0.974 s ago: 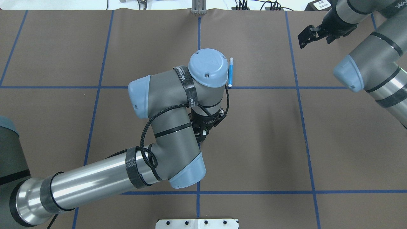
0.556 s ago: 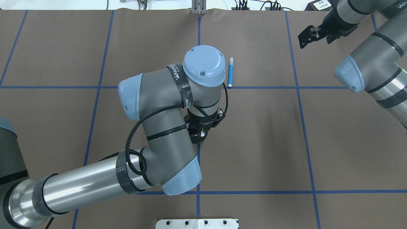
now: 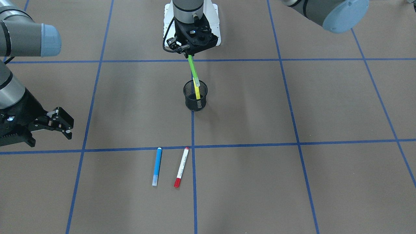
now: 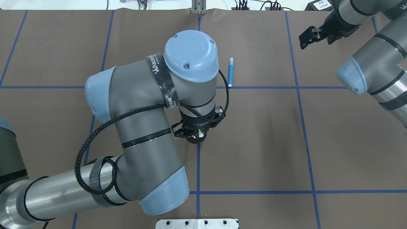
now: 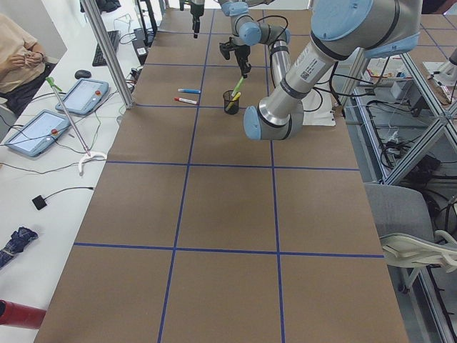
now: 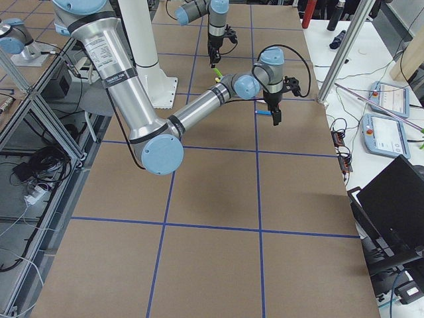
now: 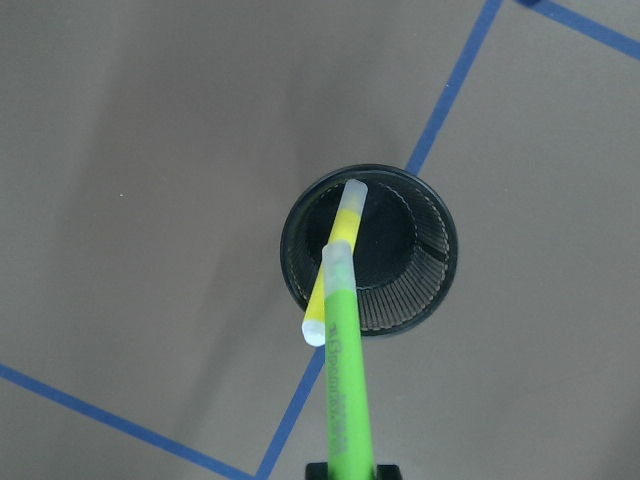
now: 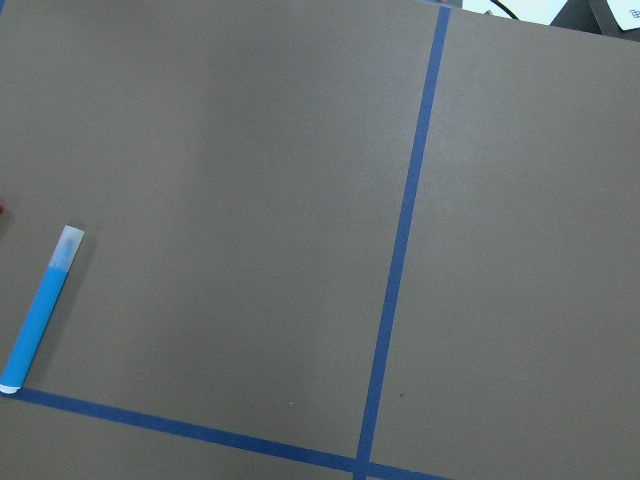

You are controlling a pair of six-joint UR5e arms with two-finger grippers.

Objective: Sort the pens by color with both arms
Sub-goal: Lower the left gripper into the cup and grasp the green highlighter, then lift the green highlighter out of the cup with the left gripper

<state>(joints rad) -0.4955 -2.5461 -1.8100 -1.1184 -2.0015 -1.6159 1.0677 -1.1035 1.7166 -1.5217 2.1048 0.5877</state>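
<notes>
The left gripper pinches the top of the green pen. The pen's pale lower end hangs over the mouth of the cup, close to the yellow pen leaning inside. The green pen looks to be coming out of the cup. Next it needs carrying clear of the yellow pen and laying down apart from the blue pen and white pen, which lie side by side on the table. The right gripper hovers empty, fingers wide. Compared with 1 second ago, the left wrist looms larger from overhead, so it has risen. The blue pen is unmoved.
</notes>
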